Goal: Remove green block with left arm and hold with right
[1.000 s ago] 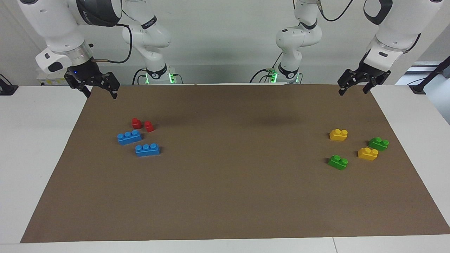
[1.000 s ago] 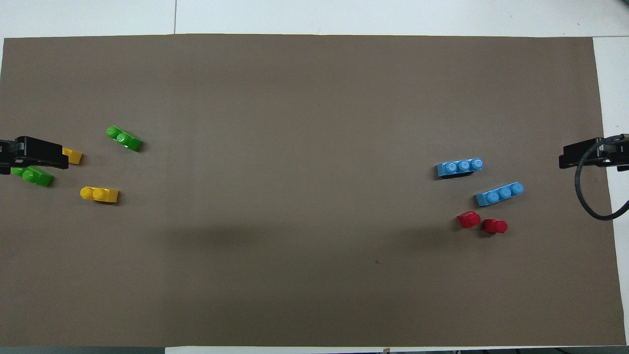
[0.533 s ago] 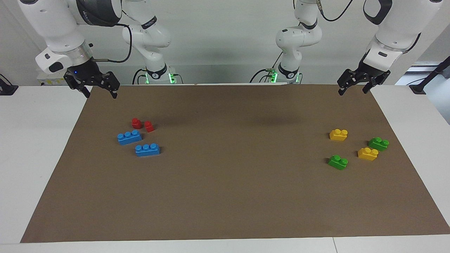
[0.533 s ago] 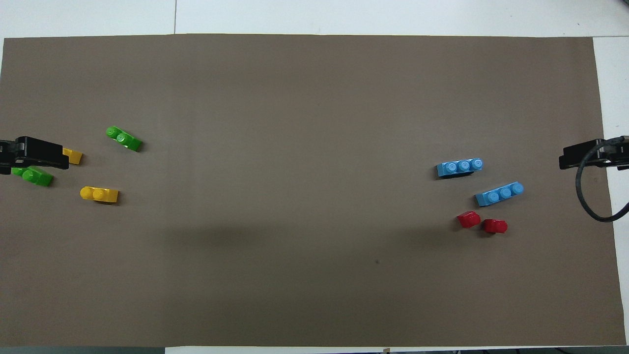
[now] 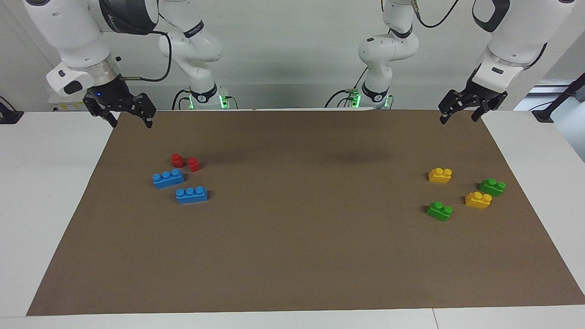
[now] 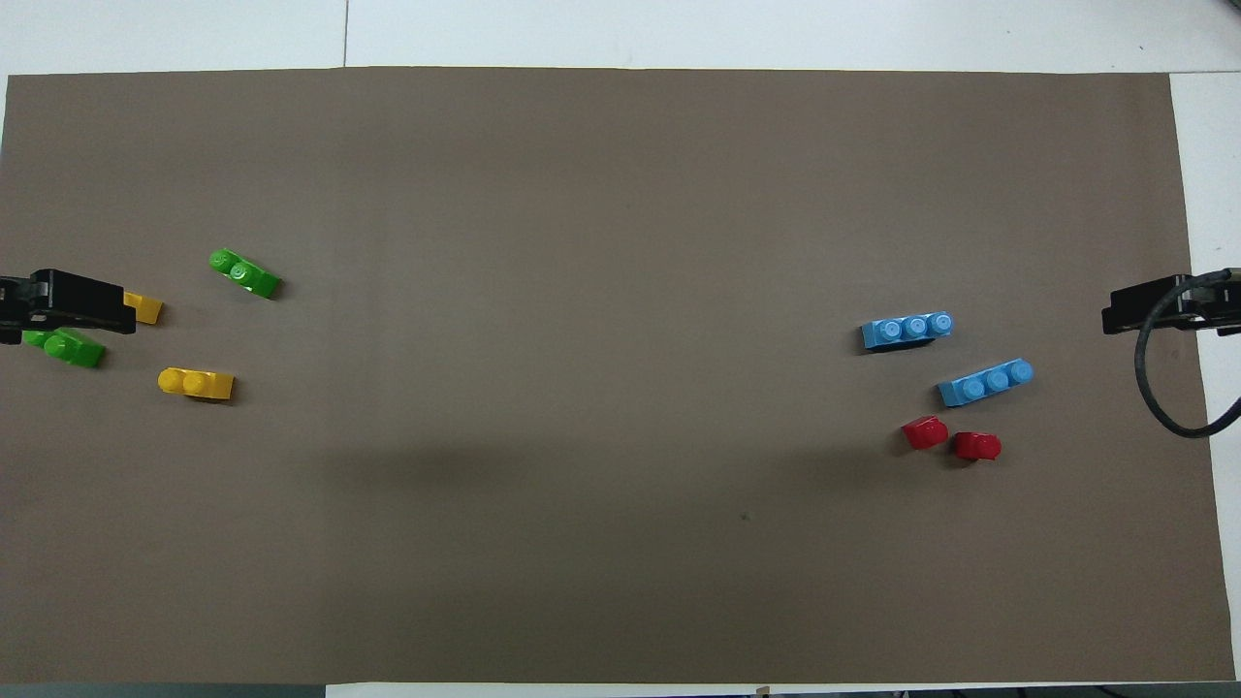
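Facing view | left gripper [image 5: 460, 114] hung open, empty, over mat [image 5: 292, 256] edge | right gripper [image 5: 122, 114] likewise at its own end | green blocks [image 5: 439, 210] [image 5: 491, 187] lay among yellow blocks [image 5: 440, 175] near left arm's end | mat centre bare between these and blue blocks [image 5: 168, 178].

Two white jointed arms, rounded glossy shells, dark grey joint bands. Black end effectors: left end effector [image 5: 460, 114], right end effector [image 5: 129, 117]. Black cables looping along links. Black base collars, green lights beside bases.
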Motion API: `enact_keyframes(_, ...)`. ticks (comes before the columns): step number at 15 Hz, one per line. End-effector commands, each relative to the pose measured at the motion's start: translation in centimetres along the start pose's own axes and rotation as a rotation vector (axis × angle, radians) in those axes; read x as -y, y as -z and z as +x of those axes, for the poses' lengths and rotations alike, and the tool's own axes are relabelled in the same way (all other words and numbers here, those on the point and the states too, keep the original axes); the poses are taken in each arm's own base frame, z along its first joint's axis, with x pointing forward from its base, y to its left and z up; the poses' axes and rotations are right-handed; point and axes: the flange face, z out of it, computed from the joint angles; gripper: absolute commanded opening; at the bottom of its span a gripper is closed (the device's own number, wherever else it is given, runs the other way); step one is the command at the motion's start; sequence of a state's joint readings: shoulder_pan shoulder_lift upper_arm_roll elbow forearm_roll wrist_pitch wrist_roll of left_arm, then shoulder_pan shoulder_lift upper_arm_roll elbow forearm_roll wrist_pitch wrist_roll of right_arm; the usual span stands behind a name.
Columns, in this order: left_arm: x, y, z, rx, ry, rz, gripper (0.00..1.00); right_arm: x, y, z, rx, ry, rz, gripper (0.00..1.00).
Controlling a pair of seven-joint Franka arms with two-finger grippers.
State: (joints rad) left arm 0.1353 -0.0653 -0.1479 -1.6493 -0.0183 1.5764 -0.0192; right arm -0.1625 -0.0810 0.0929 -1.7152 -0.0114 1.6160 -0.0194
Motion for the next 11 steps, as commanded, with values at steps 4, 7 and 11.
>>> enact_keyframes(4, -0.17, 0.39, -0.74, 0.005, -0.017, 0.021, 1.00, 0.01, -0.11, -0.10, -0.002, 0.017, -0.014, 1.00)
enact_keyframes(7, -0.17, 0.39, -0.74, 0.005, -0.017, 0.021, 1.00, -0.06, -0.19, -0.20, 0.007, 0.014, -0.012, 1.00)
enact_keyframes(11, -0.18, 0.46, -0.73, 0.003, -0.017, 0.021, 1.00, 0.04, -0.11, -0.24, 0.005, 0.011, -0.011, 1.00)
